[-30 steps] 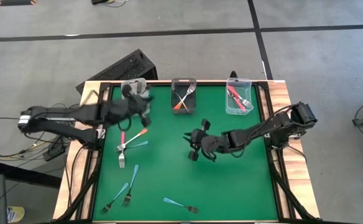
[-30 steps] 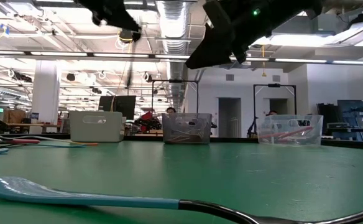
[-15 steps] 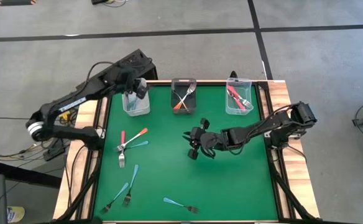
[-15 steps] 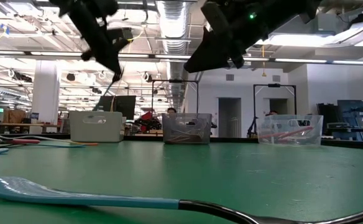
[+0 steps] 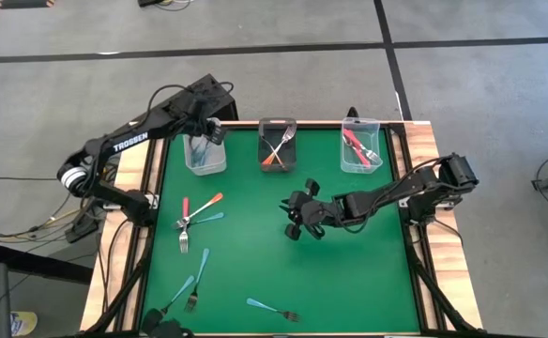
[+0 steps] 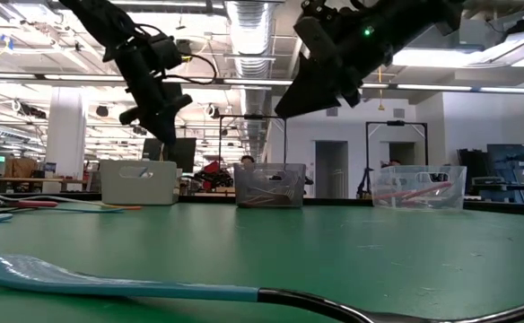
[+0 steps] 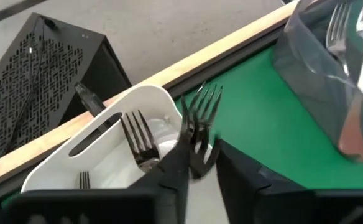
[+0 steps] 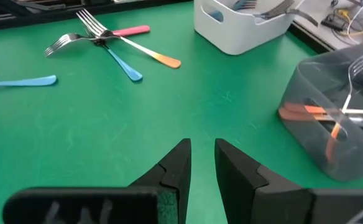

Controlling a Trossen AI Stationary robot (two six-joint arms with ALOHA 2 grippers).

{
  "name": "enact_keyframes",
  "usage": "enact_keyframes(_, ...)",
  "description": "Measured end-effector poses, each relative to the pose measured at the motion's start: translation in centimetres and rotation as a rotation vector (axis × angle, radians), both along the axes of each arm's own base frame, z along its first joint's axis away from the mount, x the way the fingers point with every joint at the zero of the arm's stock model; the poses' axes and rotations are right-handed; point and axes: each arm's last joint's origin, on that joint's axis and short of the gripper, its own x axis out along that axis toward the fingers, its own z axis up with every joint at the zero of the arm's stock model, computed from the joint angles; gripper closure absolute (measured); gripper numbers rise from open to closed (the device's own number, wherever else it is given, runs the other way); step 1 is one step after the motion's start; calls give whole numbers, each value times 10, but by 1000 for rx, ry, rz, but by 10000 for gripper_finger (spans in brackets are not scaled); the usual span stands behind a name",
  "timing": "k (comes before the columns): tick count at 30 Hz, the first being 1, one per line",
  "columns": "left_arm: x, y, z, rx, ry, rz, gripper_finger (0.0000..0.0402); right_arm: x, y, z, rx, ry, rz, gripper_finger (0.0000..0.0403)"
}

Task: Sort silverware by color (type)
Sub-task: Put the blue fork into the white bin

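The left gripper [image 5: 208, 131] is hanging over the white bin [image 5: 205, 156] at the far left of the green surface [image 5: 349, 272], its jaws letting go of a fork [image 7: 201, 134] at the neck, tines pointing up beside the bin's rim; more forks are standing inside that bin. Nearer the front on the left, a pink-red fork [image 5: 184, 214], an orange fork [image 5: 205, 206] and a light blue fork [image 5: 206, 218] are lying crossed in a small pile. Below them, three more light blue forks are resting apart: one [image 5: 197, 269] angled toward the front, one [image 5: 175, 298] by the front-left corner, one [image 5: 272, 309] near the front edge. In the middle at the back, the dark bin [image 5: 278, 144] is holding orange forks. The right gripper [image 5: 299, 216] is hovering mid-surface, jaws slightly parted and holding nothing. At far right, the clear bin [image 5: 360, 147] is holding pink-red forks.
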Motion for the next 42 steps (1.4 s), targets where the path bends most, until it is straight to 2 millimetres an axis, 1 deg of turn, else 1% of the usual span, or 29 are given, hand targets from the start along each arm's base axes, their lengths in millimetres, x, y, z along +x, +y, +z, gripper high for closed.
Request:
enact_keyframes(2, 0, 1, 0, 15, 10, 12, 307, 0, 0, -1, 13, 0, -9, 305)
enact_keyframes(6, -2, -2, 8, 60, 7, -6, 253, -1, 2, -1, 34, -9, -16, 305)
enact_keyframes(9, -1, -11, 17, 92, 1, -67, 225, -1, 5, -1, 41, -7, 2, 305)
enact_keyframes(11, 2, -25, 27, 109, -32, -131, 214, -1, 7, -1, 60, -3, 28, 305)
enact_keyframes(13, 8, -44, 39, 133, -66, -225, 209, -1, 8, -1, 79, 0, 56, 305)
enact_keyframes(15, 16, -69, 48, 170, -100, -333, 208, -1, 10, -1, 97, 2, 84, 305)
enact_keyframes(17, 24, -98, 49, 198, -149, -453, 208, -1, 12, -1, 122, 8, 124, 305)
enact_keyframes(19, 31, -130, 42, 209, -195, -582, 208, -2, 18, -2, 166, 12, 165, 305)
enact_keyframes(21, 35, -161, 32, 209, -257, -700, 207, -4, 28, -2, 195, 17, 207, 305)
enact_keyframes(24, 36, -204, 13, 212, -362, -847, 207, -11, 51, -3, 205, 34, 287, 305)
enact_keyframes(26, 34, -229, -3, 206, -412, -937, 207, -16, 68, -3, 205, 39, 339, 305)
enact_keyframes(29, 29, -258, -22, 213, -451, -1038, 207, -26, 91, -3, 205, 47, 407, 305)
enact_keyframes(30, 27, -265, -27, 221, -458, -1055, 207, -29, 98, -3, 209, 50, 422, 305)
enact_keyframes(33, 22, -282, -38, 227, -445, -1070, 207, -34, 116, -13, 232, 73, 443, 301)
enact_keyframes(35, 22, -291, -41, 229, -450, -1076, 207, -35, 128, -24, 243, 112, 454, 293)
enact_keyframes(38, 20, -303, -45, 221, -440, -1095, 207, -36, 149, -34, 303, 153, 450, 275)
enact_keyframes(40, 20, -308, -47, 223, -435, -1099, 207, -35, 162, -35, 400, 163, 407, 260)
enact_keyframes(42, 19, -312, -47, 230, -443, -1100, 207, -37, 170, -34, 542, 182, 337, 246)
